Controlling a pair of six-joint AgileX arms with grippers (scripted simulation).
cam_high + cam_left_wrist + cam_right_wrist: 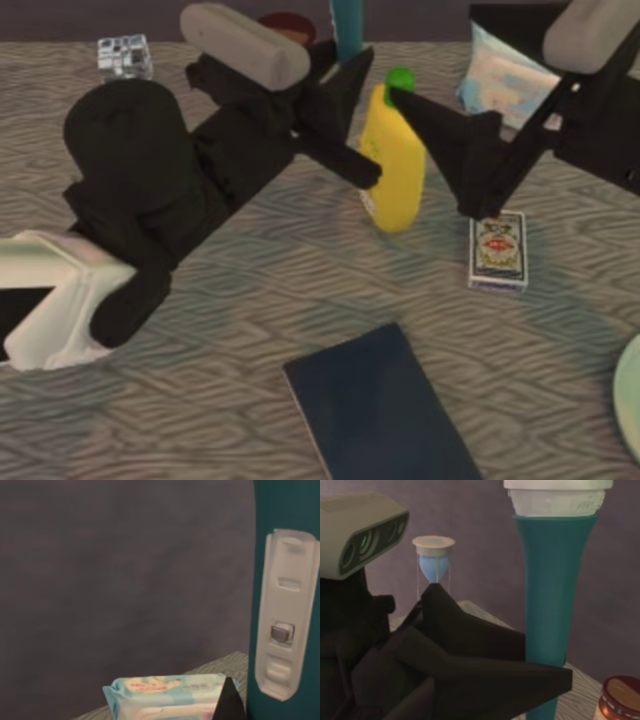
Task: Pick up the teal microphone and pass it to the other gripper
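Observation:
The teal microphone [348, 28] is upright near the table's back edge, its white head cut off by the top view's upper border. My left gripper [360, 70] reaches in from the left and is shut low on the handle. In the left wrist view the handle [287, 580] with its white switch patch fills the side, one fingertip [230, 702] beside it. The right wrist view shows the microphone [552, 580] passing between the left gripper's black fingers [520, 680]. My right gripper [435, 150] hangs open just right of it, above the yellow bottle, holding nothing.
A yellow bottle with green cap [392, 165] lies under both grippers. A card box [498, 252], dark blue book [380, 410], tissue pack [500, 75], mirrored cube [125, 57], brown jar [287, 25] and plate rim [632, 400] lie around. An hourglass [434, 555] stands behind.

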